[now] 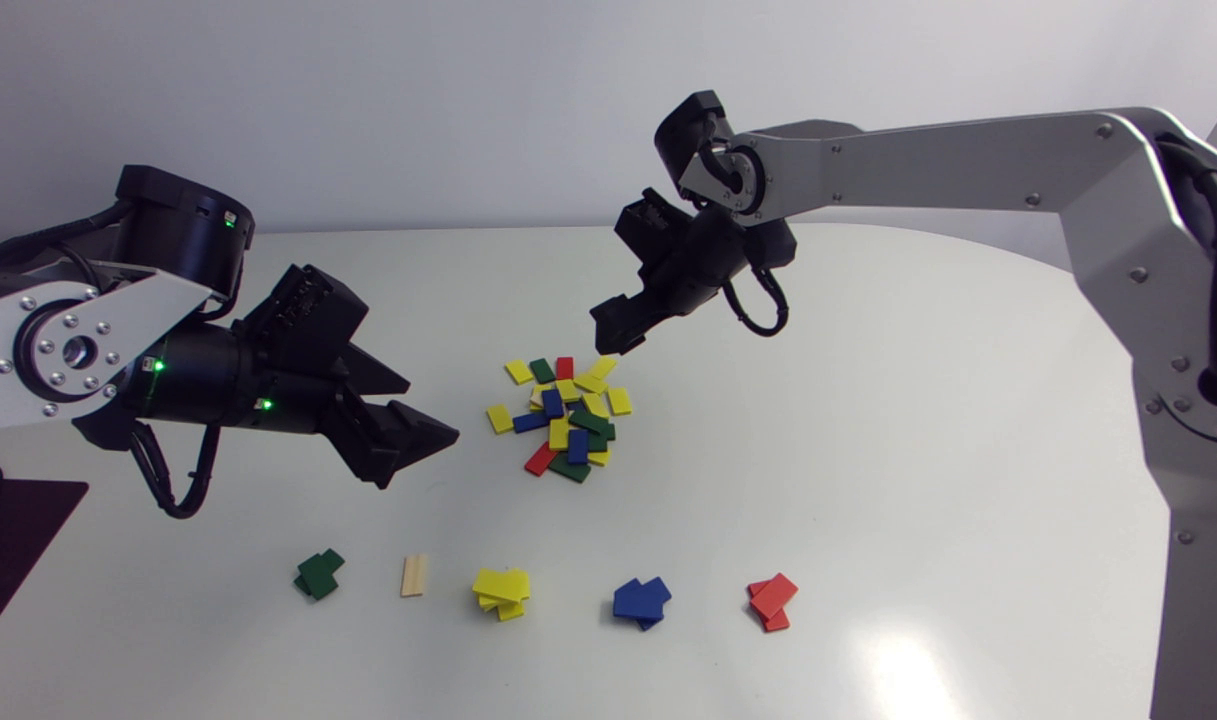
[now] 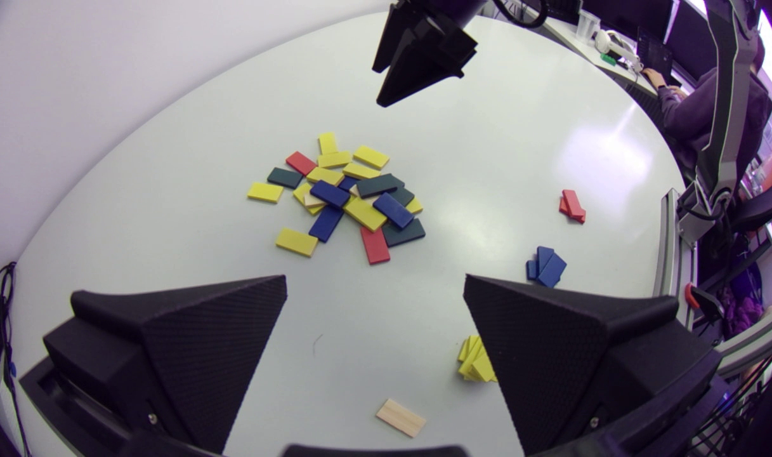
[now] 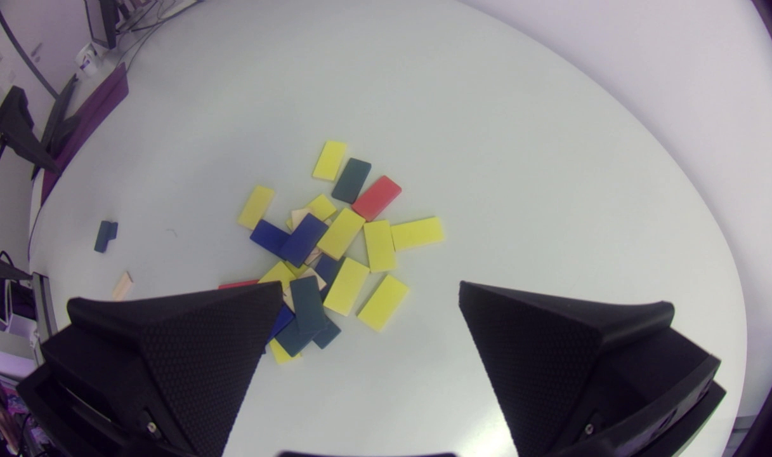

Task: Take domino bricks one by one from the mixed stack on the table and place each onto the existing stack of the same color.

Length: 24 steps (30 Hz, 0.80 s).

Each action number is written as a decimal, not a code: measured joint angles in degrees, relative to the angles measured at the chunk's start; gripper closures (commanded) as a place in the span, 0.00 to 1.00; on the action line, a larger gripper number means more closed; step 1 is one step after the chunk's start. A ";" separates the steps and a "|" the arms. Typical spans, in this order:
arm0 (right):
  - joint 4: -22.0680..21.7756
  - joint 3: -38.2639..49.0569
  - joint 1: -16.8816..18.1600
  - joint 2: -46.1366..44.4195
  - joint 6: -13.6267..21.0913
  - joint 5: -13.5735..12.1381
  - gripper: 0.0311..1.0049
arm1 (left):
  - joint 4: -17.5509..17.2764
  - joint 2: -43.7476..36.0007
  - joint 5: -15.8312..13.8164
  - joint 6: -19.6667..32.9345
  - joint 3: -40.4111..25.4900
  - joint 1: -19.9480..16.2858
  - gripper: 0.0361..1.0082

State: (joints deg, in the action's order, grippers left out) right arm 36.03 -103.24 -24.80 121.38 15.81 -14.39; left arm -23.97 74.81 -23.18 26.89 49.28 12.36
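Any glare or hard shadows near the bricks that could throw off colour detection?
Head view: a glare patch on the table beside the red stack, not on it; shadows soft. Left wrist view: glare on bare table beyond the red stack, clear of the mixed pile. Right wrist view: glare on bare table at the bottom edge, clear of the bricks; the right claw covers the pile's near edge.

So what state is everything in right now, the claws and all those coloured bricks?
left gripper: open, empty, beside mixed pile
right gripper: open, empty, above mixed pile
mixed pile: loose, bricks overlapping
green stack: small, askew
wooden brick: single, flat
yellow stack: small, askew
blue stack: small, askew
red stack: small, askew
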 measured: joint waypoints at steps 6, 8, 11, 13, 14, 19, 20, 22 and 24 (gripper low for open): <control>4.42 -5.14 0.04 3.82 -0.20 2.36 0.04 | 0.00 0.87 0.00 0.00 0.00 -0.24 0.01; 5.79 -6.82 0.07 5.16 -0.17 2.75 0.04 | 0.13 0.96 0.02 0.00 0.00 -0.52 0.01; 7.74 -9.49 0.13 7.54 -0.13 3.54 0.04 | 0.52 1.18 0.00 0.02 0.00 -1.09 0.01; 8.70 -11.08 0.22 9.05 0.07 3.91 0.04 | 0.74 1.46 0.00 0.02 0.00 -1.42 0.01; 9.09 -11.80 0.31 9.77 0.09 3.96 0.04 | 0.79 1.64 0.00 0.02 0.00 -1.51 0.01; 10.40 -14.36 0.50 12.52 0.31 4.35 0.07 | 0.83 1.84 0.00 0.04 0.00 -1.73 0.01; 10.54 -14.84 0.50 13.05 0.33 4.37 0.07 | 0.83 1.88 0.00 0.04 0.00 -1.86 0.01; 10.99 -15.82 0.50 14.10 0.52 4.37 0.07 | 0.85 2.05 0.00 0.07 0.00 -2.27 0.01; 11.63 -16.48 0.48 14.97 0.76 4.39 0.07 | 0.87 2.34 0.00 0.20 0.00 -2.64 0.01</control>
State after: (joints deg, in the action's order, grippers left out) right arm 47.66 -119.72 -24.32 136.35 16.58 -10.00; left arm -23.09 77.14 -23.18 27.09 49.28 9.72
